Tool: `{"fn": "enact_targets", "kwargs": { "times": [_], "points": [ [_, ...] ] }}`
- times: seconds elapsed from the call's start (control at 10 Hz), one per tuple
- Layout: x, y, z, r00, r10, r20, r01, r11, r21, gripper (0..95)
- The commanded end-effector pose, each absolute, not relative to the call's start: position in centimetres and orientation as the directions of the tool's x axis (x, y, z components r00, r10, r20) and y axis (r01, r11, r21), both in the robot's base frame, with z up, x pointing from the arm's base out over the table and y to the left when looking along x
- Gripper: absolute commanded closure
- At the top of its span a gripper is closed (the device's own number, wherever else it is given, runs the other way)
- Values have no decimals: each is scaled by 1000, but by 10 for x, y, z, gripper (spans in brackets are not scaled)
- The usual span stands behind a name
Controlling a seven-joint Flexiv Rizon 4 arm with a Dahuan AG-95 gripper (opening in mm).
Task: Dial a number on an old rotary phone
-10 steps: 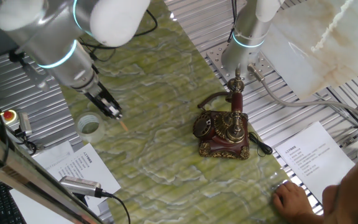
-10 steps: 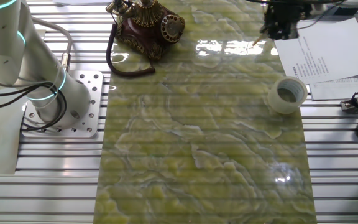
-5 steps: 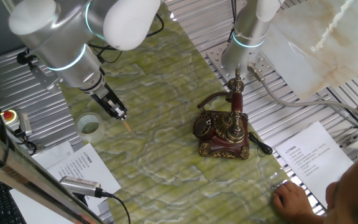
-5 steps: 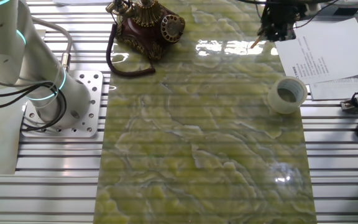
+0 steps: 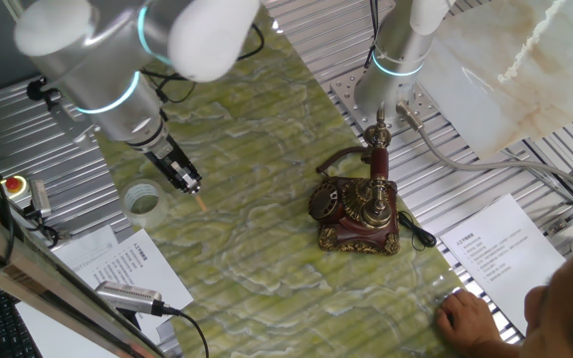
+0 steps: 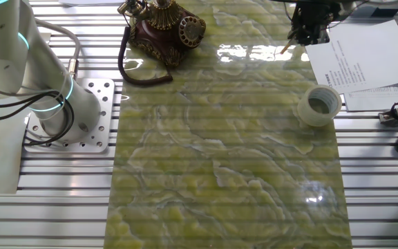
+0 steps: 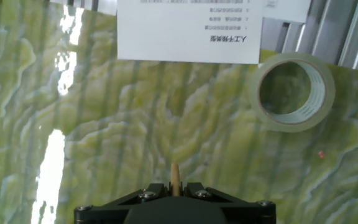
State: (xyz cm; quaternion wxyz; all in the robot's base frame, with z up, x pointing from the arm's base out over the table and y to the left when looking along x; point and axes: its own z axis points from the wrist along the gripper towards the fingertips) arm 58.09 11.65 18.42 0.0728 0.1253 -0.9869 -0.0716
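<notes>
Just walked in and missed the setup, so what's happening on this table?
A robot arm's gripper is shut on a thin wooden stick and hangs over the green mat near a clear tape roll. The old rotary phone sits well away across the mat, untouched, handset on its cradle. A person's hand rests at the table edge.

Ornate red-brown, brass-trimmed old rotary phone (image 5: 357, 211) upright on green marble, handset cradled.
</notes>
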Motion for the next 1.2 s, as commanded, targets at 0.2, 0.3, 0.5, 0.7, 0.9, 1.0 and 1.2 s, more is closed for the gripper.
{"fn": "enact_targets", "kwargs": {
  "times": [0.2, 0.3, 0.5, 0.7, 0.9, 1.0, 1.2],
  "points": [
    [581, 117, 184, -945, -286, 159, -261, 952, 163, 950],
    [580, 122, 188, -938, -289, 193, -258, 951, 172, 950],
    [571, 138, 203, -928, -283, 241, -245, 954, 175, 950],
    [557, 143, 207, -925, -287, 248, -246, 952, 183, 950],
    [519, 145, 210, -923, -301, 239, -259, 947, 192, 950],
    [506, 146, 211, -923, -305, 235, -261, 944, 199, 950],
    [487, 151, 209, -923, -318, 218, -272, 938, 216, 950]
  ]
}}
